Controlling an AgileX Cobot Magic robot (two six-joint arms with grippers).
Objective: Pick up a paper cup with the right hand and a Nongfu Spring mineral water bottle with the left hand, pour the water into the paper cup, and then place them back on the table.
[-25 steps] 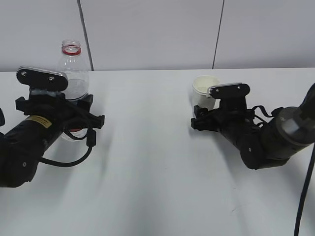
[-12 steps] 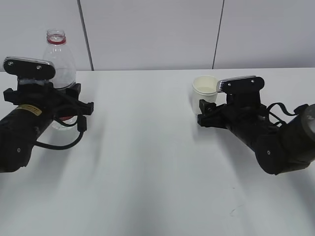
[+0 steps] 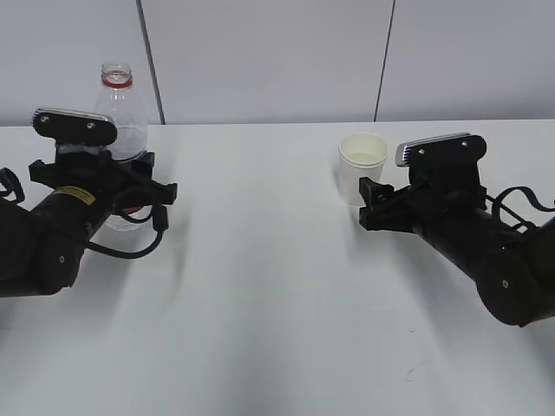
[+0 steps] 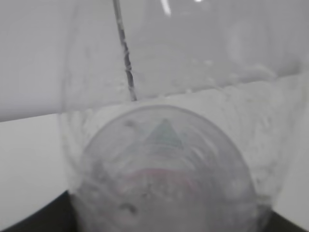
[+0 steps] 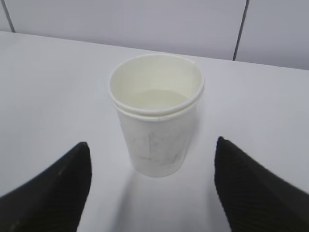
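Since half a sec ago the right gripper (image 3: 368, 204) has backed off to the right, away from the cup (image 3: 362, 167), and the left arm w/ the bottle (image 3: 121, 130) has shifted a bit right and lower.

Right side: the cup stands upright on the table (image 3: 277, 260), free of the gripper. In the wrist view the cup (image 5: 155, 126) sits between the two black fingers (image 5: 53, 193), which are spread wide and well apart from its sides, no contact. Pale liquid shows in the bottom of the cup, water (image 5: 157, 99) by the look of it; a thin double rim line runs round the top.

Left side: the bottle is upright, red neck ring up top, no cap, its lower half hidden behind the left gripper (image 3: 130, 195). Gripper body sits right against it. The wrist view is filled by the clear bottle (image 4: 164, 145) up close, droplets on the inside wall, a blur of red and green label behind. Fingers show there as dark edges at the bottom corners, and the left gripper is clamped on the bottle. Can't tell if the bottle base touches the table.

Both arms lie low over the table, well apart.
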